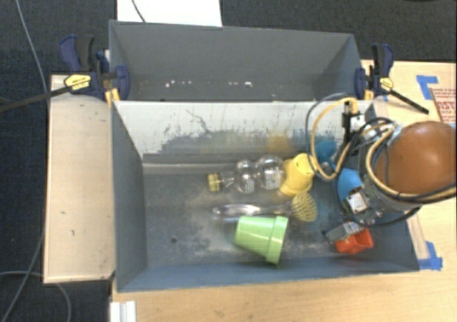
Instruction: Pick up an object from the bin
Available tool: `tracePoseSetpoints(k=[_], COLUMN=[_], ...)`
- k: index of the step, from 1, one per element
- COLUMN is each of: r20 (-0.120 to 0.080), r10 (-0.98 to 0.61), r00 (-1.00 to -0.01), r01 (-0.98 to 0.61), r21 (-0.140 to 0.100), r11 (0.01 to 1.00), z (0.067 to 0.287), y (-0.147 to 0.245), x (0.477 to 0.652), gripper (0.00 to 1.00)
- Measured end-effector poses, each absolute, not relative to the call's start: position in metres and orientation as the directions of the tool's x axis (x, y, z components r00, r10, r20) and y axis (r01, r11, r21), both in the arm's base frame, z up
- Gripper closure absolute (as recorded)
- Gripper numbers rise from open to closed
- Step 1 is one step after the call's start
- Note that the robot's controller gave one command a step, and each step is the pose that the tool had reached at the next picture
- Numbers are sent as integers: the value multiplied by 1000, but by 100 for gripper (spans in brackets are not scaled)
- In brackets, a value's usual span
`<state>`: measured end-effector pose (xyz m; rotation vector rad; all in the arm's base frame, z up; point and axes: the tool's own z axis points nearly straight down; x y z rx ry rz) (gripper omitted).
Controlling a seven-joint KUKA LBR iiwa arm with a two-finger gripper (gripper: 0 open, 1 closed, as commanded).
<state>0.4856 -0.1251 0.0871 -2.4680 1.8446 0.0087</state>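
Pincer (343, 231) low at right, perhaps touching an orange-red piece (355, 243).

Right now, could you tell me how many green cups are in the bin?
1: the green cup lies on its side, front middle; the arm could hide others.

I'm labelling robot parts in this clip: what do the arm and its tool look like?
The arm wears a rounded orange-brown cover. Yellow and black cables loop out from it. Beneath the cover sits a dark grey ring, and the tool below is dark.
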Motion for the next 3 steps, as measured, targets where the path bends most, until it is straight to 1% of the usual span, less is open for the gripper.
tracePoseSetpoints(k=[1, 2, 3], r20=[-45, -45, -66], r10=[-963, -749, -869], r00=[267, 661, 490], r01=[-963, -750, -872], r21=[-38, -69, -55], r11=[-266, -658, -487], z=[84, 90, 80], y=[-125, -124, -128], x=[492, 501, 508], gripper=[100, 100, 100])
